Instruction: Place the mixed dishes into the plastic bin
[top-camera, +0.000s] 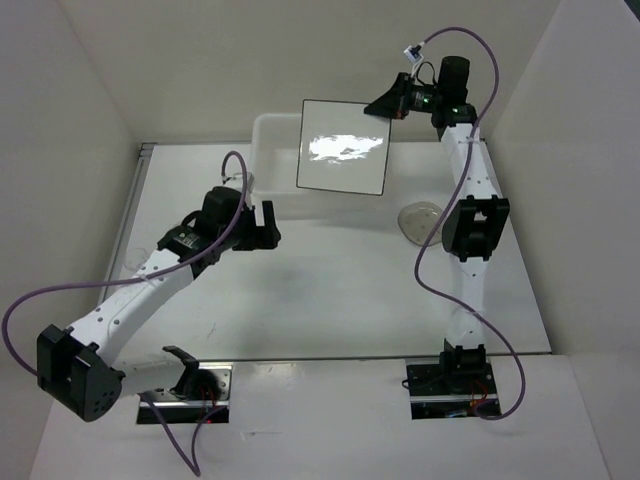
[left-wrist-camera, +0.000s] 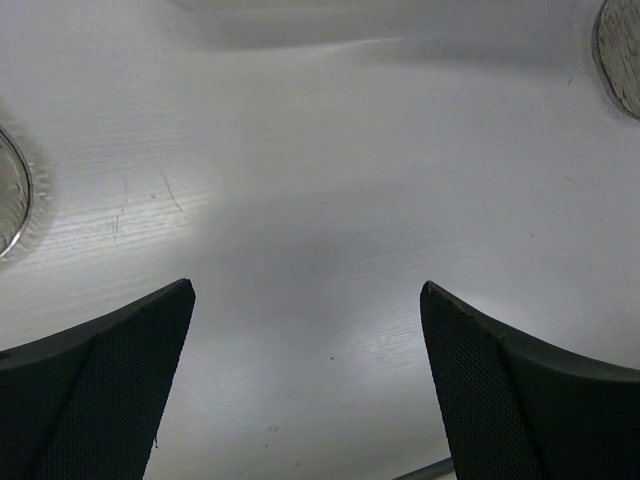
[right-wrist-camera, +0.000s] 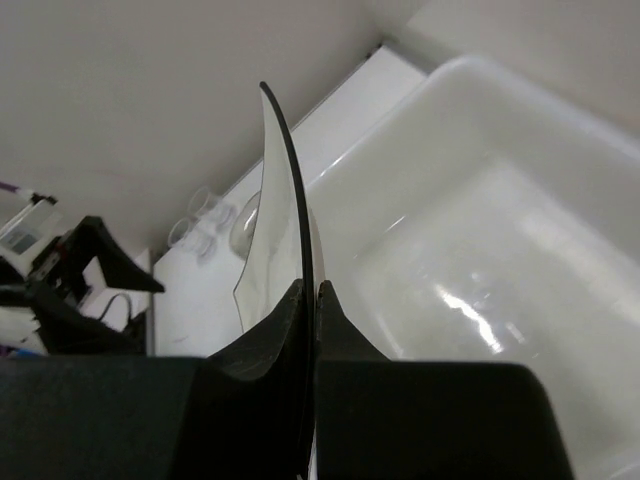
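While clamped by its edge in the right gripper (right-wrist-camera: 308, 296), the plate (top-camera: 342, 146) is held over the bin's (top-camera: 272, 140) right end; the left gripper (left-wrist-camera: 305, 290) is seen spread and empty.

White table (top-camera: 330, 300), plain white walls (top-camera: 200, 60), faint scratches (left-wrist-camera: 120, 212) on tabletop

Right tool (right-wrist-camera: 310, 292) clamped tight, arm stretched high; left tool (left-wrist-camera: 308, 290) gaping, arm low.

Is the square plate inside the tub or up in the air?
Up in the air. The right gripper pinches the square plate by its edge, over the plastic bin.
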